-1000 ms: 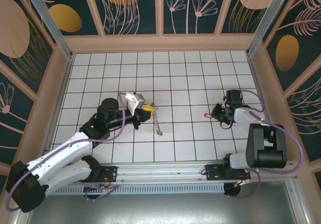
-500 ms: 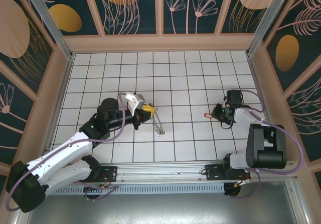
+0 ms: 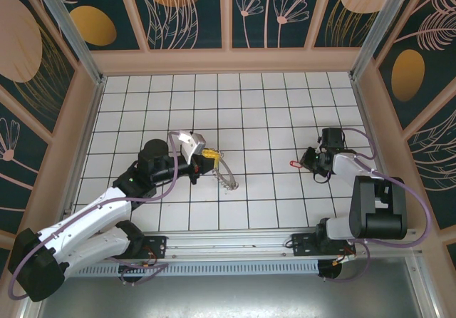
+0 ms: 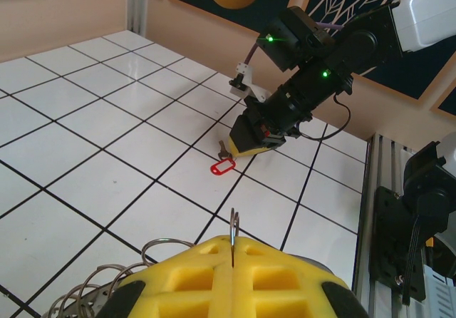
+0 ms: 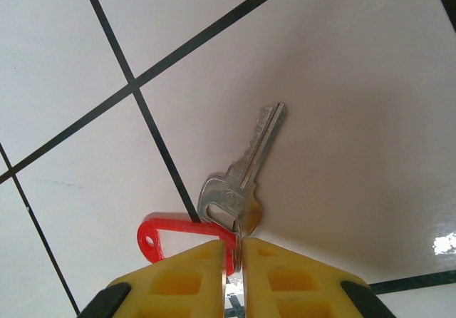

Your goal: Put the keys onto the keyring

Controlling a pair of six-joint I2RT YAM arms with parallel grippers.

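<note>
top cam: left end effector point(image 3: 206, 152) clamped on the keyring point(image 3: 226, 176) over the bench point(image 3: 271, 118), right end effector point(image 3: 304, 162) well apart on the right, left wrist: its wire pinched between yellow fingers point(image 4: 185, 275), right wrist: jaws closing on the silver key point(image 5: 246, 162) at its red tag point(image 5: 174, 234)

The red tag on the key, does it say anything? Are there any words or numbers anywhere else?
Red tag: no writing I can see; its window looks blank.
Key: no readable stamp.
Keyring: plain wire, no markings.
Walls: leaf and flower pictures, no words.
</note>
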